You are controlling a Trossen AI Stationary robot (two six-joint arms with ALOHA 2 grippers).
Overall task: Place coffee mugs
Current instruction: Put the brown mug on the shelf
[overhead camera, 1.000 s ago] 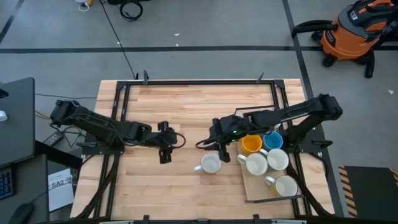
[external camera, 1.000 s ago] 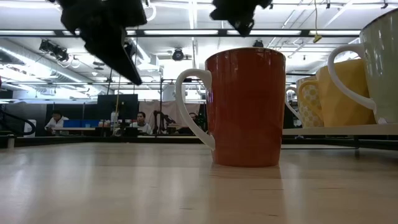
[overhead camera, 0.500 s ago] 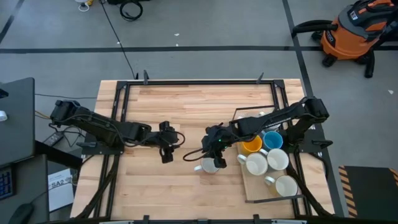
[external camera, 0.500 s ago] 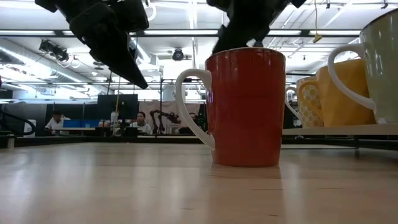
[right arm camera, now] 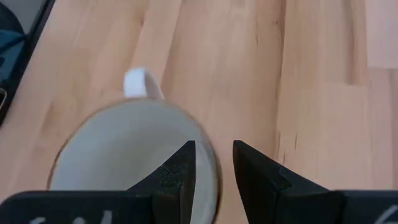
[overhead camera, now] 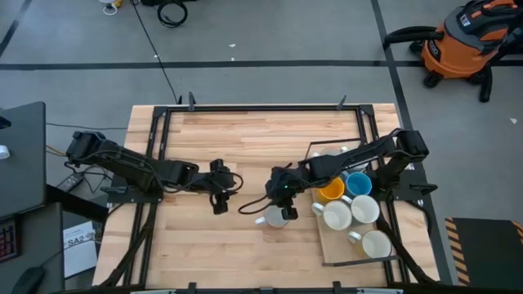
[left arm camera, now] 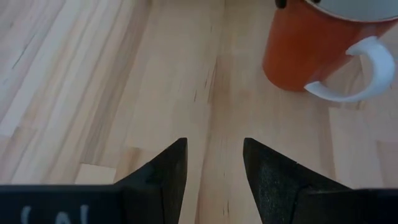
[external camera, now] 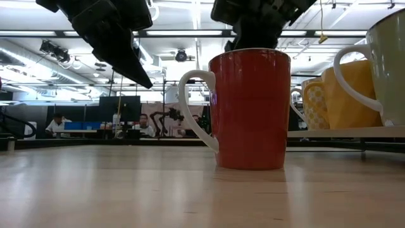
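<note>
1. Right beneath our right gripper [right arm camera: 213, 163] stands the orange mug [external camera: 248, 109] with its white handle [right arm camera: 142, 83]. The jaws are spread and straddle the mug's rim, one finger over the pale inside, the other just outside the wall, pinching nothing yet.
2. Ahead of our left gripper [left arm camera: 214, 163], whose jaws are likewise spread and empty, the same mug sits near but apart, upright on the wooden table [overhead camera: 245, 139].
3. Beyond the right jaws, well behind them, a tray [overhead camera: 327, 247] holds the other mugs: yellow mug [overhead camera: 330, 190], blue mug [overhead camera: 358, 184] and four white mugs [overhead camera: 364, 209].
4. We judge the step in hand is gripping the orange mug by its rim. The next move calls for lowering, closing squarely on the wall, then lifting without tipping.
</note>
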